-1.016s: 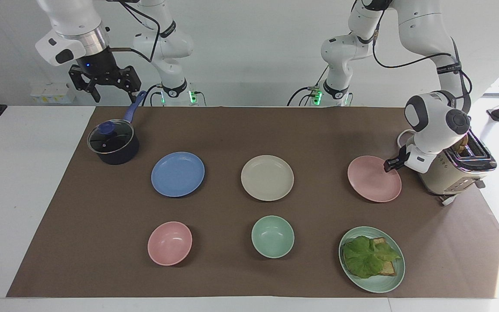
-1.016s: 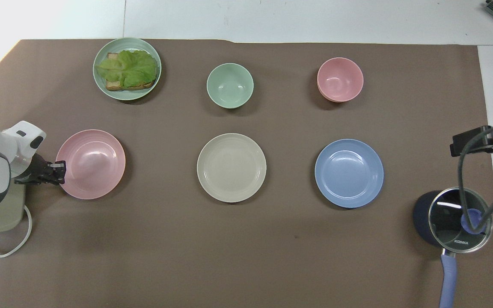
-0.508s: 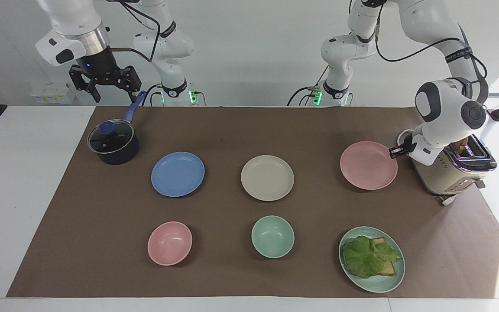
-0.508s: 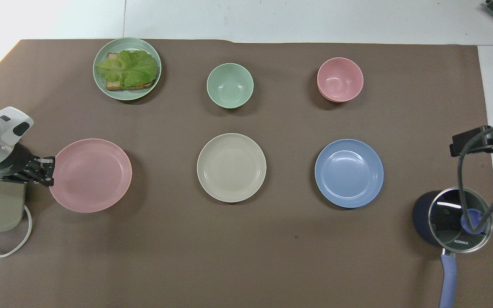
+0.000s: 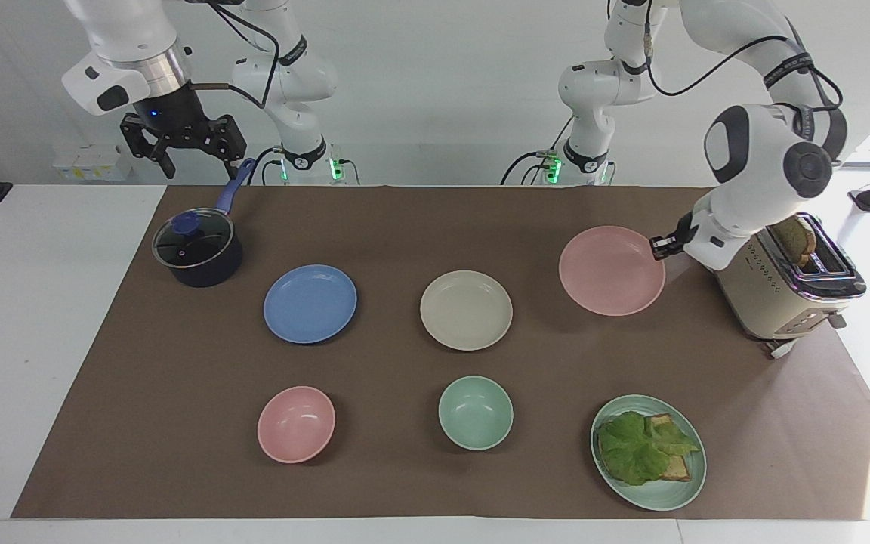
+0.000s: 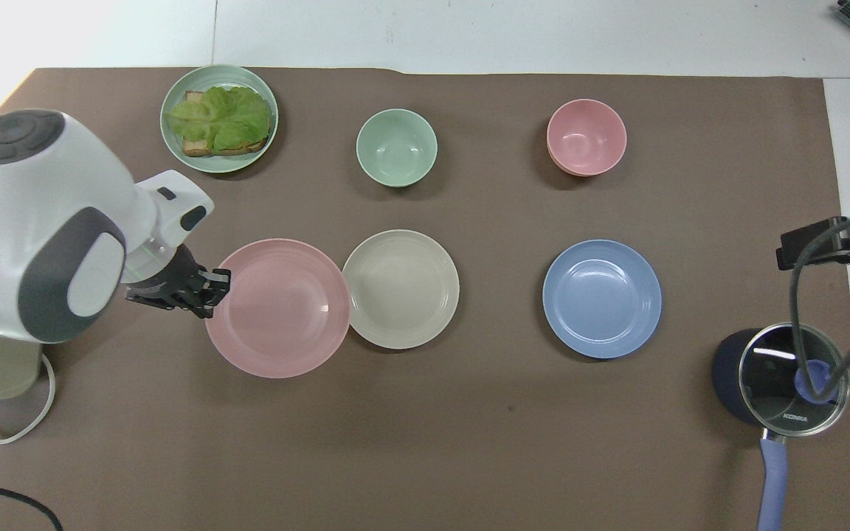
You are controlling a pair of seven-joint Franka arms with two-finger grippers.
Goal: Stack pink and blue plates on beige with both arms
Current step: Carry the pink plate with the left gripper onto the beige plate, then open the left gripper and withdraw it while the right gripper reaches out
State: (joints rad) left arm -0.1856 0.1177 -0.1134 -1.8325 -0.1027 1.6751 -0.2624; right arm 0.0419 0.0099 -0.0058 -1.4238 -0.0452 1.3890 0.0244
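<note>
Our left hand (image 5: 660,247) grips the pink plate (image 5: 611,270) by its rim, lifted over the counter (image 5: 140,393) beside the beige plate (image 5: 466,310). The blue plate (image 5: 310,303) lies toward the right arm's end. Our right hand (image 5: 182,143) waits, fingers spread, above the pot (image 5: 197,249).

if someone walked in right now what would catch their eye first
The pink plate hangs in the air, pinched at its rim by the shut left gripper, over the mat between the toaster and the beige plate. The right gripper waits open above the pot, with the blue plate untouched beside the beige one.
</note>
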